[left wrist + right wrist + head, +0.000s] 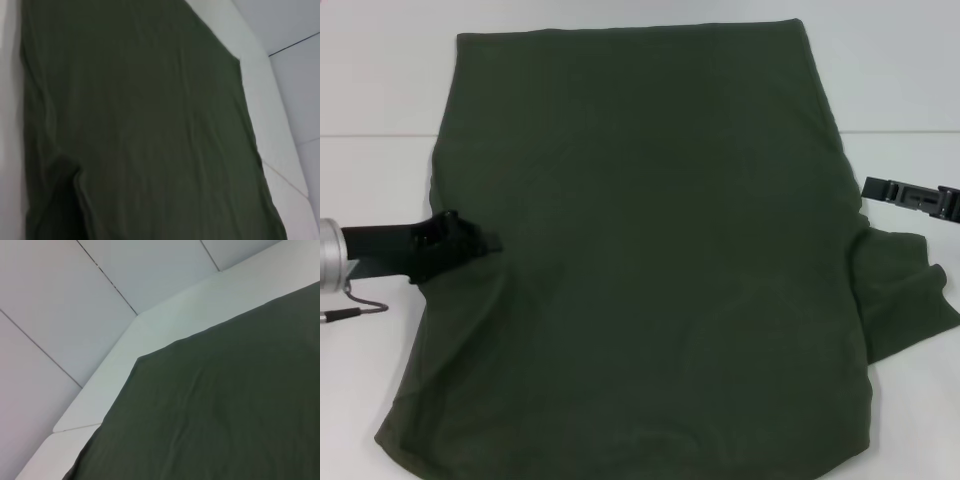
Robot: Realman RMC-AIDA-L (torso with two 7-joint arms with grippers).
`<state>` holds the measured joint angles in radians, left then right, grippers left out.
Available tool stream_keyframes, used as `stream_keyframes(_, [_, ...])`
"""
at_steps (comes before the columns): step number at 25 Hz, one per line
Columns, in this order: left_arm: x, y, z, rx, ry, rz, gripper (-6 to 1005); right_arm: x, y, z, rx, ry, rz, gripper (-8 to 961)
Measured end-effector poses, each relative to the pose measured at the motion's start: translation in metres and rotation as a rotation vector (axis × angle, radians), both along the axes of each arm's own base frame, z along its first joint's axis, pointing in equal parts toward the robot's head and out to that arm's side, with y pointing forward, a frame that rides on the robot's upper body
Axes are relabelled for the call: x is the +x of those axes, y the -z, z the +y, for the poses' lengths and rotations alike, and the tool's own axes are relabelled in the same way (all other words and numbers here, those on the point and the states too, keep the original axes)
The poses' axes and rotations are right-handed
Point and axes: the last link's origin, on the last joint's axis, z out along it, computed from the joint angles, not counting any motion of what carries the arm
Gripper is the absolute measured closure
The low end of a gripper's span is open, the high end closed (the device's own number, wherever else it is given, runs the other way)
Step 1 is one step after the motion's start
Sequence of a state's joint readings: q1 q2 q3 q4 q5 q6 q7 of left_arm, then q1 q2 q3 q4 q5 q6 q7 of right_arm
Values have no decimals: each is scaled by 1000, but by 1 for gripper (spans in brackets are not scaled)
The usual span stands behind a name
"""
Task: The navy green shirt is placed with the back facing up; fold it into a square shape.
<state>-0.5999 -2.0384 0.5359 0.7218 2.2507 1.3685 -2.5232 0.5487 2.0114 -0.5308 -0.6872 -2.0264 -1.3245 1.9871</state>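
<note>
The navy green shirt point(650, 250) lies spread flat on the white table point(380, 90), plain side up, and fills most of the head view. Its right sleeve point(910, 290) sticks out at the right; no left sleeve shows. My left gripper point(480, 241) sits at the shirt's left edge, about mid-height, shut on the fabric, with creases running from it toward the lower left corner. My right gripper point(872, 189) hovers just off the shirt's right edge, above the sleeve. The shirt also shows in the left wrist view point(140, 130) and in the right wrist view point(230, 410).
A thin cable point(355, 305) hangs below my left wrist onto the table. The table's far edge point(150, 335) meets a pale panelled wall point(60, 295). Bare white table shows left and right of the shirt.
</note>
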Motion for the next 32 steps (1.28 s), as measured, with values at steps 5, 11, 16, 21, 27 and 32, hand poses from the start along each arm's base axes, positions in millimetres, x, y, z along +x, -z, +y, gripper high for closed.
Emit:
stream_keyframes(5, [3,3,0,-30,36,-24,974,4,0,-3,-1,11,1,9])
stream_keyframes(11, [16,-16,-21,8,263,-129,808,6,-2,-5,2,17,4,8])
stream_keyframes(16, [-23,-29,-32,64,89,-78,584,6,-2,-4,4,17,5,8])
stream_keyframes(21, [-48,-30,-40,128,13,-11,364,6,-2,-4,4,16,6,8])
stream_keyframes(27, [-51,-17,-39,128,19,24,106,6,-2,-4,5,16,8,9])
stream_keyframes(32, [-48,-9,-39,110,61,36,107,6,-2,-4,5,17,8,9])
